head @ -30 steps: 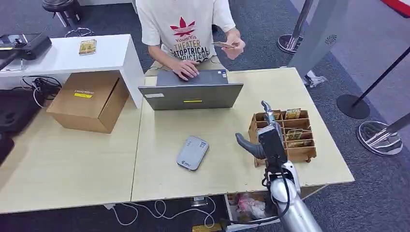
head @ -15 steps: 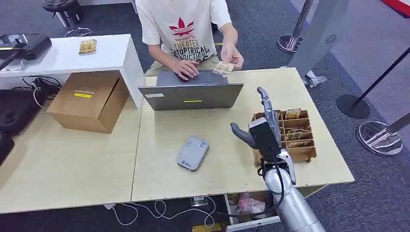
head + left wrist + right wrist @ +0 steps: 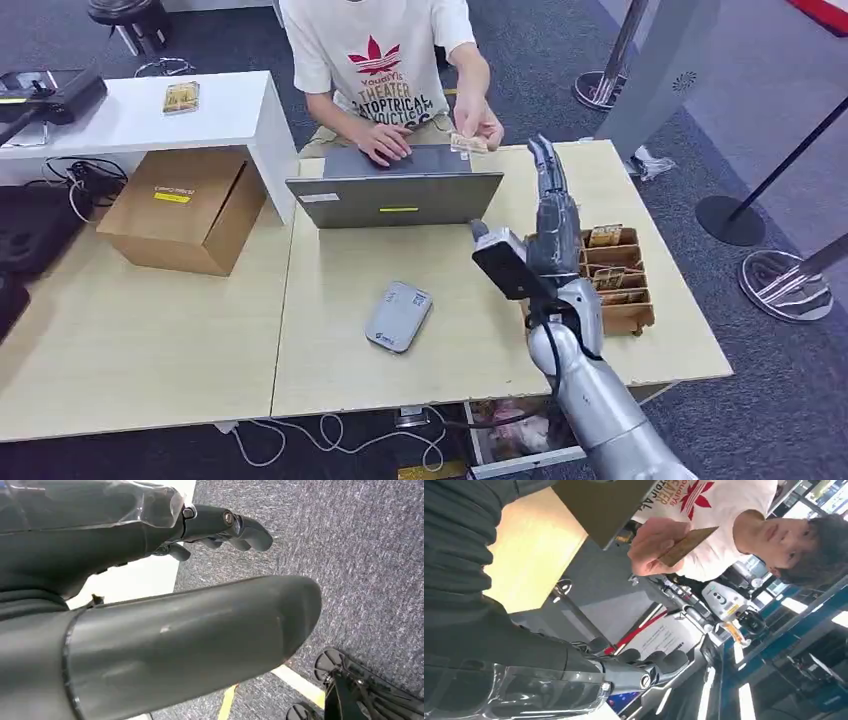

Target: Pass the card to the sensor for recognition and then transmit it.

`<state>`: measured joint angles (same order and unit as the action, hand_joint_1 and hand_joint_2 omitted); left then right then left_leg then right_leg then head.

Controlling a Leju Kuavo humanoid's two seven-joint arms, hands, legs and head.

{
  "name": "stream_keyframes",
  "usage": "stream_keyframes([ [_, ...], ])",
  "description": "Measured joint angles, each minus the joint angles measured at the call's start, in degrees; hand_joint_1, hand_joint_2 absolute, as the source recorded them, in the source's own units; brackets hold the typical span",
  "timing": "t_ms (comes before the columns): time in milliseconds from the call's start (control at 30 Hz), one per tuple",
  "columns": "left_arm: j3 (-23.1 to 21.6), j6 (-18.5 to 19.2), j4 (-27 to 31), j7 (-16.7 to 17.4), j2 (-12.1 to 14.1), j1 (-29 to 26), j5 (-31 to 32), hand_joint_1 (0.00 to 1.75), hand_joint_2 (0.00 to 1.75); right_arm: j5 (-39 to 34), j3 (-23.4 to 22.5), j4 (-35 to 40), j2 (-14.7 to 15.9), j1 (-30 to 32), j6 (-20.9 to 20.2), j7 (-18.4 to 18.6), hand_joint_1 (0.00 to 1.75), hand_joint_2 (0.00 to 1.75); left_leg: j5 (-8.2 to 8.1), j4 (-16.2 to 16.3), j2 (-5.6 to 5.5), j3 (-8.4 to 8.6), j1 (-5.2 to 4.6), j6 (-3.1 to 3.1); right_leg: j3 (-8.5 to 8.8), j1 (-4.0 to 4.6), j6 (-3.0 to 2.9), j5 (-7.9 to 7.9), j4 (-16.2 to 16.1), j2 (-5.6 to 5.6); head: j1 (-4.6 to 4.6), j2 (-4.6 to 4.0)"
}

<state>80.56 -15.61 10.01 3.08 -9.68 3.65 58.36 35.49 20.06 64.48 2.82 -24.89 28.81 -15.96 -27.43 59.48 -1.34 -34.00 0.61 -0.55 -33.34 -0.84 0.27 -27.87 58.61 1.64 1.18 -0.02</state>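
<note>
Right robot hand [image 3: 548,215] has risen toward 12 o'clock since 1.0 s ago, fingers straight and apart, empty. Card [image 3: 466,144] sits in person's hand [image 3: 480,122] above desk [image 3: 330,290], 11 o'clock.

Grey carpet [image 3: 560,70], 2 pale wood tables [image 3: 150,340], white shelf [image 3: 120,115]

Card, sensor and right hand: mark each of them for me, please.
card [image 3: 467,144]: head view, middle of its face, held in the person's fingers.
sensor [image 3: 398,316]: head view, centre of its grey top, flat on the table.
right hand [image 3: 548,215]: head view, back of the raised hand.
</note>
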Motion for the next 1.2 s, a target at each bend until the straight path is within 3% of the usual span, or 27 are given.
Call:
stream_keyframes([
  [133, 0.0, 0.0, 0.0, 0.02, 0.0, 0.1, 0.02, 0.0, 0.0, 1.02, 0.74, -0.96, 0.0, -0.75, 0.65, 0.15, 0.0, 1.75, 0.0, 0.0, 0.01, -0.02, 0.0, 0.0, 0.0, 0.0, 0.0, 0.0, 0.0, 0.0, 0.02, 0.0],
  [267, 0.0, -0.09, 0.0, 0.37, 0.0, 0.22, 0.31, 0.0, 0.0, 10.04, 2.67, -3.72, -0.07, -3.61, 5.93, 2.17, 0.0, 1.75, 0.0, 0.0, 0.04, -0.02, 0.0, 0.0, -0.01, 0.0, 0.0, 0.0, 0.01, 0.03, 0.0, 0.0],
  [433, 0.0, -0.37, 0.0, 0.92, 0.0, 0.33, 0.76, 0.0, 0.0, 16.74, 5.44, -9.24, -1.38, -8.23, 8.61, 3.93, 0.0, 1.75, 0.04, 0.0, 0.03, 0.0, 0.01, -0.06, 0.0, 0.01, -0.03, 0.02, 0.04, 0.02, 0.0, 0.0],
  [767, 0.0, -0.52, 0.0, 0.15, 0.02, 0.35, 0.83, 0.0, 0.0, 17.49, 8.26, -19.52, -3.59, -15.88, 9.46, 3.61, 0.03, 1.75, 0.05, 0.0, -0.01, -0.01, 0.01, -0.07, -0.01, 0.01, -0.03, 0.02, 0.04, 0.0, 0.0, 0.0],
  [833, 0.0, -0.52, 0.0, 0.11, 0.04, 0.38, 0.87, 0.0, 0.0, 17.44, 8.31, -20.5, -3.78, -16.38, 9.57, 3.52, 0.37, 1.75, 0.04, 0.0, -0.01, -0.02, 0.01, -0.07, -0.01, 0.01, -0.03, 0.02, 0.03, 0.0, 0.0, 0.0],
  [867, 0.0, -0.52, 0.0, 0.09, 0.04, 0.37, 0.87, 0.0, 0.0, 17.42, 8.33, -20.83, -3.85, -16.49, 9.57, 3.52, 0.99, 1.75, 0.04, 0.0, -0.01, -0.02, 0.01, -0.07, -0.01, 0.01, -0.03, 0.02, 0.03, 0.0, 0.0, 0.0],
  [900, 0.0, -0.5, 0.0, 0.04, 0.04, 0.38, 0.9, 0.0, 0.0, 17.18, 8.37, -21.18, -3.89, -16.63, 9.57, 3.52, 1.33, 1.75, 0.04, 0.0, -0.01, -0.02, 0.01, -0.07, -0.01, 0.01, -0.03, 0.02, 0.03, 0.0, 0.0, 0.0],
  [967, 0.0, -0.48, 0.0, -0.28, 0.04, 0.38, 0.92, 0.0, 0.0, 16.52, 8.48, -22.08, -3.98, -17.13, 9.57, 3.37, 1.54, 1.75, 0.04, 0.0, -0.01, -0.02, 0.01, -0.07, -0.01, 0.01, -0.03, 0.02, 0.03, 0.0, 0.0, 0.0],
  [1000, 0.0, -0.42, 0.0, -0.59, 0.04, 0.37, 0.94, 0.0, 0.0, 16.2, 8.5, -22.56, -4.0, -17.4, 9.6, 3.23, 1.54, 1.75, 0.04, 0.0, -0.01, -0.01, 0.01, -0.06, -0.01, 0.01, -0.03, 0.02, 0.03, 0.0, 0.0, 0.0],
  [1033, 0.0, -0.28, 0.0, -0.85, 0.04, 0.36, 0.96, 0.0, 0.0, 15.85, 8.5, -23.04, -4.0, -17.61, 9.64, 3.19, 1.75, 1.75, 0.04, 0.0, -0.01, -0.01, 0.01, -0.06, -0.01, 0.01, -0.03, 0.02, 0.03, 0.0, 0.0, 0.0],
  [1200, 0.0, 0.2, 0.0, -1.59, 0.11, 0.36, 1.29, 0.0, 0.0, 14.8, 8.5, -24.7, -3.98, -17.85, 10.14, 2.82, 1.75, 1.75, 0.05, 0.0, 0.0, 0.0, 0.01, -0.07, -0.01, 0.02, -0.03, 0.03, 0.03, 0.01, 0.0, 0.0],
])
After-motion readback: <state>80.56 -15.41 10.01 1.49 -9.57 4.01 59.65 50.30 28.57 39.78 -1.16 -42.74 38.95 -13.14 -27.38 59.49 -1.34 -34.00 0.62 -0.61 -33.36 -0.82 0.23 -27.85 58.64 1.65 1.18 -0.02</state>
